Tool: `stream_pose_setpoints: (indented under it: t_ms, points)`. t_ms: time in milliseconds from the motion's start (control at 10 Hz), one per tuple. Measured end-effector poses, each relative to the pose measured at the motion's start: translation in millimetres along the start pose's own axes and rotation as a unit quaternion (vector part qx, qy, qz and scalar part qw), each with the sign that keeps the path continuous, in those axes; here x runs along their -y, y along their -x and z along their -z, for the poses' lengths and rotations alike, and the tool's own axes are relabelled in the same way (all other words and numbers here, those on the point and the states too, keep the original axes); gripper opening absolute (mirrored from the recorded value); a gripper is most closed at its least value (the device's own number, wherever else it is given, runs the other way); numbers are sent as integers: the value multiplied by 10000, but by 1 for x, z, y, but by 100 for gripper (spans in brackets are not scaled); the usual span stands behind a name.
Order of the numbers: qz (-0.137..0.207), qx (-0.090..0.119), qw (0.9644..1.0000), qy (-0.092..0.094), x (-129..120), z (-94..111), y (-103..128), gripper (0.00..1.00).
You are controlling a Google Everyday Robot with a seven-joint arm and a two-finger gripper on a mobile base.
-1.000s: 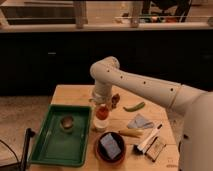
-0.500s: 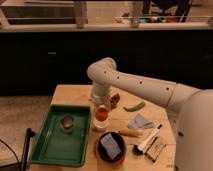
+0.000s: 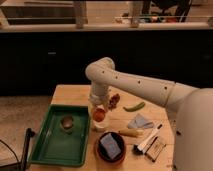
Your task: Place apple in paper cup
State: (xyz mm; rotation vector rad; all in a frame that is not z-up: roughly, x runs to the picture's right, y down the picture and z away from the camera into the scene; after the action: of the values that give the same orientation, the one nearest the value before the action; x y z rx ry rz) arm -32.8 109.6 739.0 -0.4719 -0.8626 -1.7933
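Observation:
The apple (image 3: 99,114) is a small orange-red fruit right at the mouth of the short white paper cup (image 3: 100,125), which stands on the wooden table (image 3: 75,95) beside the green tray. My gripper (image 3: 98,106) hangs straight down from the white arm, directly over the apple and touching or nearly touching it. I cannot tell whether the apple rests on the cup's rim or is held just above it. Only the lower part of the cup shows below the apple.
A green tray (image 3: 50,147) with a small tan round item (image 3: 67,122) lies left of the cup. A brown bowl (image 3: 99,152) holding a blue sponge (image 3: 110,146) sits in front. A dark reddish lumpy item (image 3: 115,100), a green pod (image 3: 134,106), a grey cloth (image 3: 140,121) and utensils (image 3: 150,141) lie to the right.
The arm has shifted slightly left and down, bringing the gripper and the apple lower at the cup's mouth. Nothing else on the table has moved.

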Motion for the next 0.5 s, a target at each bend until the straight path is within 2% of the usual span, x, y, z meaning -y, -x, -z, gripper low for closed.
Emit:
stream_pose_setpoints:
  t_ms: [500]
  points:
    - [-12,2,10000,45,-1,3,-2,80]
